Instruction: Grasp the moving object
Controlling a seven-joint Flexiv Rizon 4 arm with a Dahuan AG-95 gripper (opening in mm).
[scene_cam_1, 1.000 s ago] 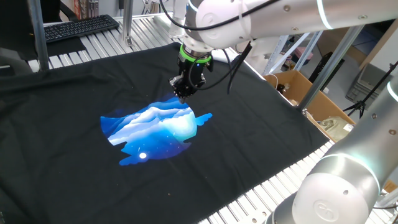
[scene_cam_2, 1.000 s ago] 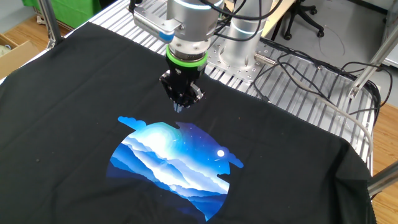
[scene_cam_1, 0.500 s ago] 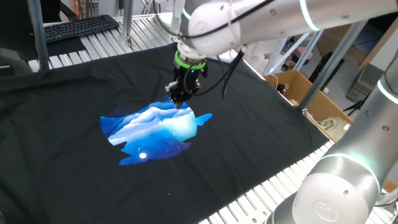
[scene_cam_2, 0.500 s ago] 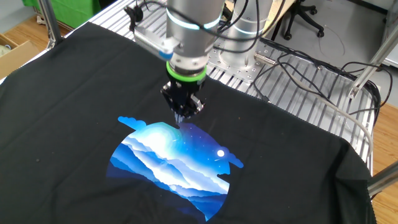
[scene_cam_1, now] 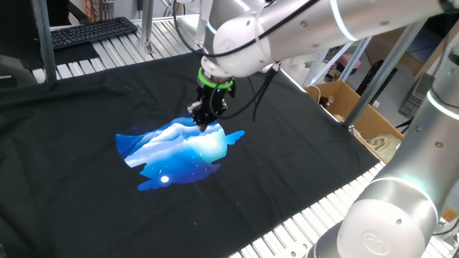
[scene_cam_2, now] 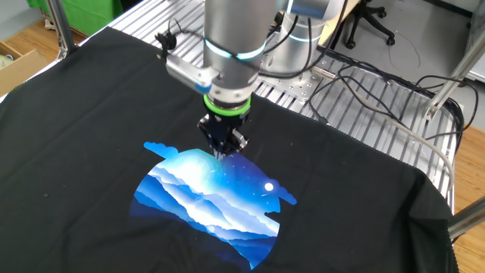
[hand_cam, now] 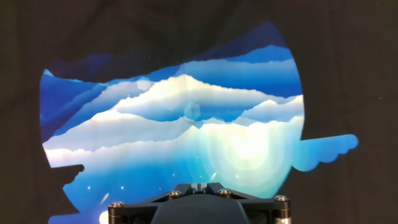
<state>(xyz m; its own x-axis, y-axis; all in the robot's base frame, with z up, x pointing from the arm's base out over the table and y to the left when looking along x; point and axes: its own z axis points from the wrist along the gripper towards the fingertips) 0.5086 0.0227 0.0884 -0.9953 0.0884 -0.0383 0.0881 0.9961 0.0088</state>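
Oddly, no yellow-and-pink moving object shows in any view.

- Pincer point(scene_cam_1: 203, 126) hangs low, tips pointing down, above the far edge of the blue-and-white printed patch point(scene_cam_1: 179, 152) on the black cloth point(scene_cam_1: 86, 93) that covers the counter point(scene_cam_1: 301, 226).
- From the other fixed camera, pincer point(scene_cam_2: 221, 152) is at the patch's point(scene_cam_2: 208, 199) upper rim, fingers drawn close together at the tips. Whether anything sits between them I cannot tell; the tips are dark and small from here.
- Hand camera: only the base of the pincer point(hand_cam: 199, 186) shows at the bottom edge, fingers seemingly near-closed with a thin seam between. Ahead of it, the printed patch point(hand_cam: 174, 143) fills the view. No toy on it.
- The deciding relation, which way the toy lies from the pincer, is not readable. My guess: either it is hidden right under or between the fingertips, or it lies outside what the cameras catch.
- Long axis of the toy: unknown. One arm only, so no choice of hand.
- Risk, as I judge it: closing on cloth instead of the toy.
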